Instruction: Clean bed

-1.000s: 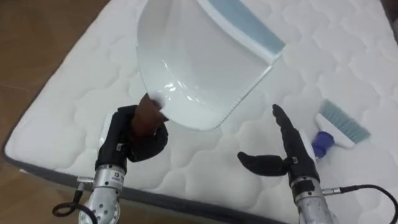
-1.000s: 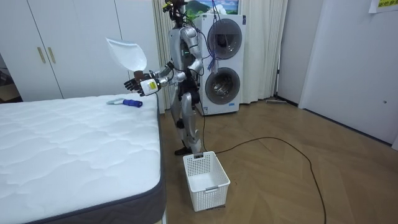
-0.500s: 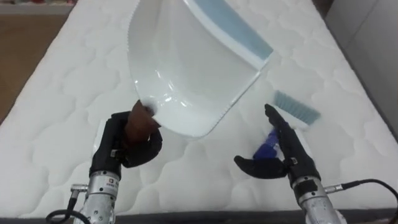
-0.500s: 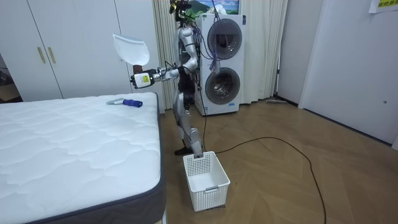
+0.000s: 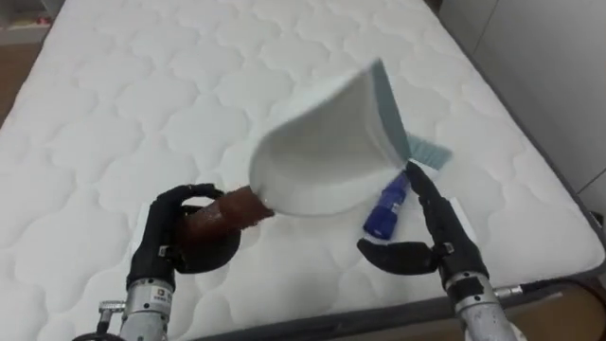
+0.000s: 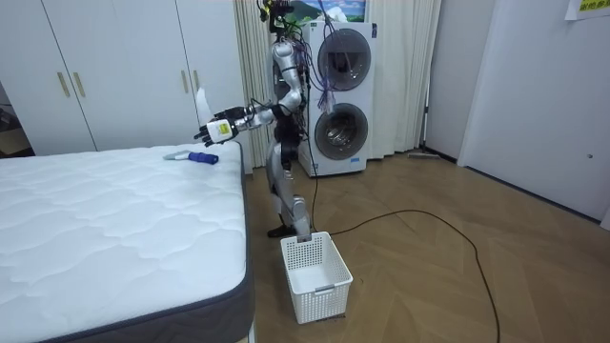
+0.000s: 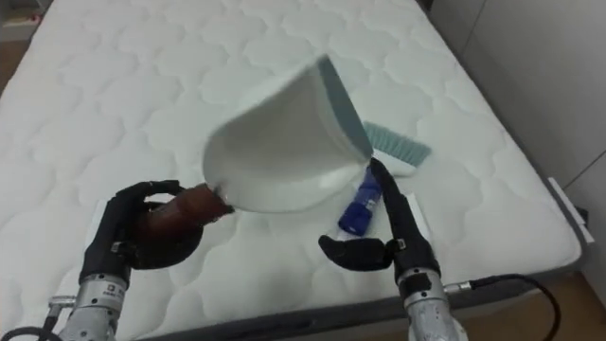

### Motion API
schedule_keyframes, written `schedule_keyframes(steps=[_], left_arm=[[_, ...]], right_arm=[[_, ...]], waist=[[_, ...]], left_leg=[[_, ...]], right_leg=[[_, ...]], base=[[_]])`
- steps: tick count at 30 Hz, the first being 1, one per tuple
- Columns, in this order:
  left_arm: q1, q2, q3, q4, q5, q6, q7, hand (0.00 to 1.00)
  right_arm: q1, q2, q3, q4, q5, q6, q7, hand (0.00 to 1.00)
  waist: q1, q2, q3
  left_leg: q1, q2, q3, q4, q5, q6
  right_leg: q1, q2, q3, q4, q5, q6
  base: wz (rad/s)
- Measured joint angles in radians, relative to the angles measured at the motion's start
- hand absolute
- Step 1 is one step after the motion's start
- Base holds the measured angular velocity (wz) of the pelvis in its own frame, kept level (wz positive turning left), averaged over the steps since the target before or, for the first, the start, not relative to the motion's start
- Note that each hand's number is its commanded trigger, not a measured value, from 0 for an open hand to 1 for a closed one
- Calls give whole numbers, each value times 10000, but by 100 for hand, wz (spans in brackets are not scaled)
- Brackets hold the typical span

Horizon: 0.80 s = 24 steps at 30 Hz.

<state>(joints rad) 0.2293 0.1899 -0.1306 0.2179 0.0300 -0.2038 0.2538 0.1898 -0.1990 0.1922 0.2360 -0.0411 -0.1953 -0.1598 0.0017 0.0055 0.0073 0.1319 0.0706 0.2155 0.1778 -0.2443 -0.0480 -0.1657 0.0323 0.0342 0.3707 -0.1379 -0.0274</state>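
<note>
Now the left robot hand (image 5: pixel 178 235) is curled round the brown handle of the white dustpan (image 5: pixel 327 156), which it holds tilted above the bed (image 5: pixel 133 95). The right robot hand (image 5: pixel 434 237) is empty, fingers straight, just beside the blue-handled brush (image 5: pixel 386 210) lying on the bed. Best to hold the dustpan clear and wrap squarely round the brush's handle.

The dustpan (image 5: pixel 322 156) is smooth white plastic, glossy, with a matt brown handle (image 5: pixel 232 210). The mattress (image 5: pixel 142 95) is matt white quilted cloth. The brush (image 5: pixel 383 210) has a glossy blue plastic grip. The basket (image 6: pixel 316 276) is white plastic lattice. The floor (image 6: pixel 457 286) is polished wood.
</note>
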Motion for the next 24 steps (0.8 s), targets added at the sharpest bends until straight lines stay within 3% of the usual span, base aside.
schedule_keyframes(steps=[4, 8, 15, 22, 24], left_arm=[[-93, 28, 20, 1290, 2, 2, 27, 0], [-116, 198, 113, 2875, -604, 116, 114, 0], [10, 73, 868, 6185, -1570, 531, 223, 0], [265, -90, 1971, 7929, -1539, 974, 126, 0], [458, -135, 2168, 8035, -1462, 1298, 64, 0]], right_arm=[[-6, 50, -232, 590, -26, 166, -47, 0], [11, 49, -280, 2171, -7, 274, -137, 0], [285, 107, -969, 4580, -48, 632, -155, 0], [141, 167, -1183, 7139, -6, 979, -17, 0], [247, 298, -1589, 7577, 1, 1119, 149, 0]], waist=[[-231, 47, 9], [-309, -22, -18], [-139, -169, -61], [199, -321, -86], [223, -299, -76]], left_leg=[[108, -177, -57, -45, -153, 183], [35, -105, -204, -109, -159, 218], [209, -43, -243, -257, -141, 245], [507, 64, -155, -445, -144, 243], [545, 74, -181, -507, -149, 242]], right_leg=[[-26, -184, -48, 264, -207, 146], [278, -145, -186, -308, 86, 215], [586, -55, -182, -861, 216, 264], [1020, 76, -140, -1348, 338, 276], [1148, 77, -157, -1542, 385, 307]], base=[[8], [9], [-1], [-2], [6]])
